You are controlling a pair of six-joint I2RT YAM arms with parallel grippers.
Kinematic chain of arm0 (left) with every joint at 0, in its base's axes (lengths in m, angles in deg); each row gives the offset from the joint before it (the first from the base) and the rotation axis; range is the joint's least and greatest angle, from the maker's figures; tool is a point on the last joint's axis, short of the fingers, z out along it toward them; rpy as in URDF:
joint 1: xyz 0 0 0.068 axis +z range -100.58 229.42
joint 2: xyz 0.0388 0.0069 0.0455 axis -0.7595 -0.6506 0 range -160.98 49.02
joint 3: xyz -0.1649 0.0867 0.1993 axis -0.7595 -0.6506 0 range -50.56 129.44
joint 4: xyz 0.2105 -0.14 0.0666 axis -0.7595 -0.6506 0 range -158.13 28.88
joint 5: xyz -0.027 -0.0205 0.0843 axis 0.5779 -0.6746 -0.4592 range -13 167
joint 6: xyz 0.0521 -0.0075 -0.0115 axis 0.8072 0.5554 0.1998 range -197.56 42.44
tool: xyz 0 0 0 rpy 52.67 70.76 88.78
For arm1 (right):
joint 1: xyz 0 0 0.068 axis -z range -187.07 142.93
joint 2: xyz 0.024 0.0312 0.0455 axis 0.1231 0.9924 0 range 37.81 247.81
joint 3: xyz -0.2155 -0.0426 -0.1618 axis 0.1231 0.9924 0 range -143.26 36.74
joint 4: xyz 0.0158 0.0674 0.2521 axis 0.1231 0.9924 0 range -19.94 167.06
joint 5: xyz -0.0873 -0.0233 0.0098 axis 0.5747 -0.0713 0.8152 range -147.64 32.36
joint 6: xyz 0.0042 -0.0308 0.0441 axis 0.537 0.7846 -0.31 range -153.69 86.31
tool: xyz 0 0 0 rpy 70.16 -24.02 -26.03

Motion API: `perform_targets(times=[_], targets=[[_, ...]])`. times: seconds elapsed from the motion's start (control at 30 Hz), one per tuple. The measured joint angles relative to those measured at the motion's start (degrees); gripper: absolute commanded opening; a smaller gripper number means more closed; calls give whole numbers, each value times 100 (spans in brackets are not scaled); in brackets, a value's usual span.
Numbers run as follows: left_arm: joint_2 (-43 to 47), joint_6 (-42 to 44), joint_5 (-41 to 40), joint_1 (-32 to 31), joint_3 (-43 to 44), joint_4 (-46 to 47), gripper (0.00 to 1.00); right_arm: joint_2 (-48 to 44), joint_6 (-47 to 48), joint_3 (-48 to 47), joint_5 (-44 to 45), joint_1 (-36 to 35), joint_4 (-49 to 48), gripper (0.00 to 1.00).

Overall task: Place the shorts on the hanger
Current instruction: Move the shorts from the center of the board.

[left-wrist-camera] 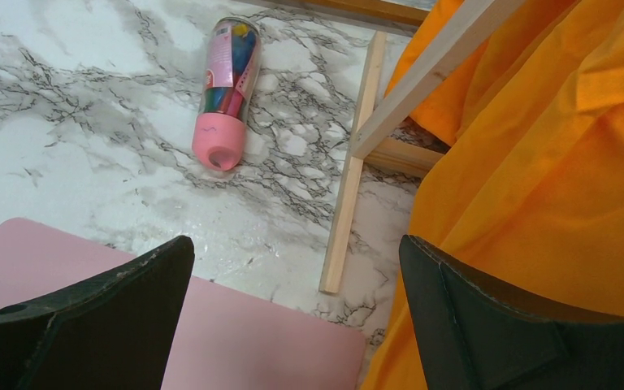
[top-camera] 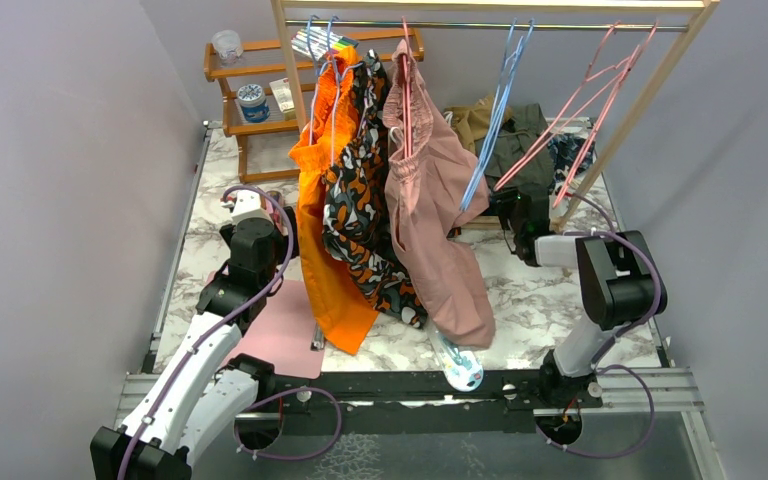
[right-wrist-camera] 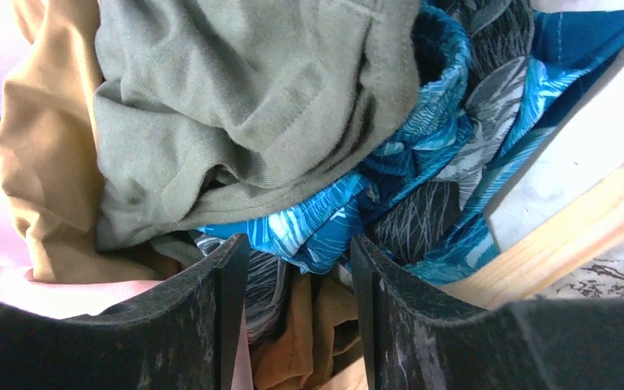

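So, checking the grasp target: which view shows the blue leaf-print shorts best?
The right wrist view: the shorts fill its right half, print clear, partly under an olive garment, beyond the closing right gripper. Top external shows only a dark patch behind pink hangers; left wrist shows none.

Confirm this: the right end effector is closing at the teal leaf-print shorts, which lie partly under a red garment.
Wrong colour: the right wrist view shows the garment over the shorts is olive green, not red. The right end effector is closing at them.

A robot lab bench: grey partitions, marbled table, clothes rack.
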Motion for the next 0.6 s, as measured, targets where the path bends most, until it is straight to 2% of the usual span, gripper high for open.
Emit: perform_targets(times=[0.2,0.33,0.5,0.6], targets=[[-11,0,-33,0,0,-4,99,111,44,-98,0,0,-2,48],[-11,0,-35,0,0,-7,99,164,66,-111,0,0,-17,39],[-11,0,-37,0,0,-17,99,229,109,-111,-2,0,-24,22],[-11,0,-39,0,0,-26,99,238,138,-109,-9,0,-42,3]])
